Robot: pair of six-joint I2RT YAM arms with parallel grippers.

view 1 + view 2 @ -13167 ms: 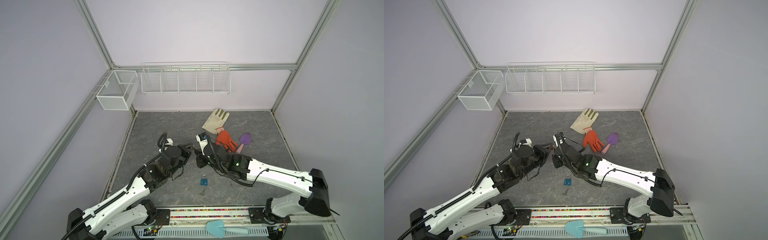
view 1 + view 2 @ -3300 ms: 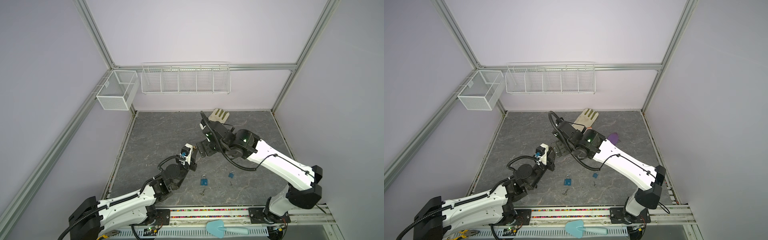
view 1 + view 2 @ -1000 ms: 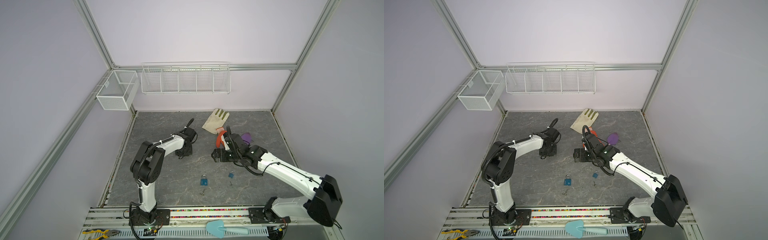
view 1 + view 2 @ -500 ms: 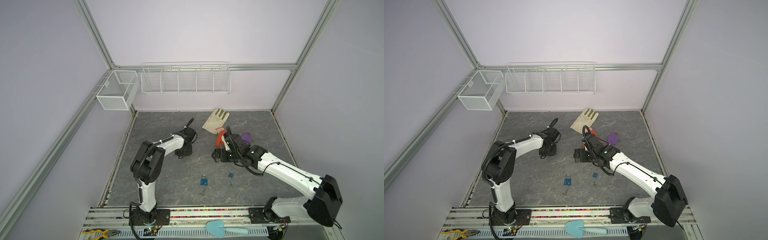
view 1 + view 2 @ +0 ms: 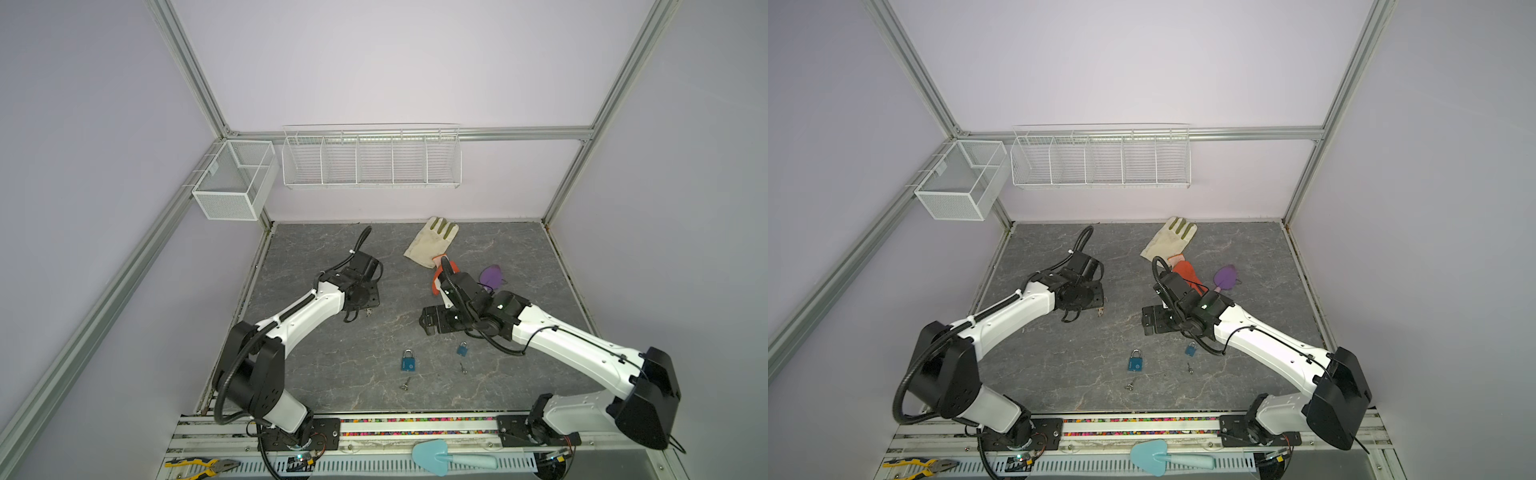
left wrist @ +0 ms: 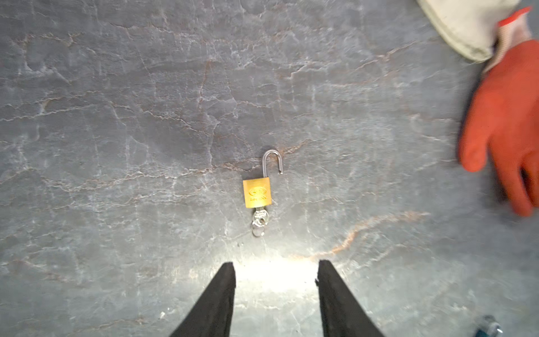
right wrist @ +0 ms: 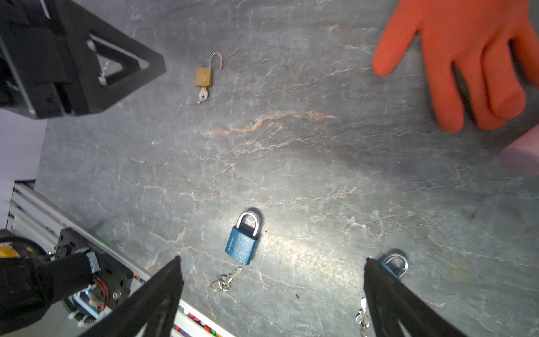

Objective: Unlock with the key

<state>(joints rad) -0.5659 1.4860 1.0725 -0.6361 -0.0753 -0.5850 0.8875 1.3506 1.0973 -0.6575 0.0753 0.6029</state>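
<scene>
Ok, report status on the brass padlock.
Left gripper open, empty. Right gripper open, empty. Brass padlock on table, unlocked, key inserted. Nothing blocking it.

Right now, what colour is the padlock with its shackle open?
Gold. The padlock shows best in the left wrist view.

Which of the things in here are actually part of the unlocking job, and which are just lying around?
Part of the job: brass padlock, shackle open, key in it; large blue padlock and small blue padlock, both shut, with loose keys beside them.

Just lying about: cream glove, orange glove, purple trowel, teal trowel, pliers, wire baskets.
</scene>
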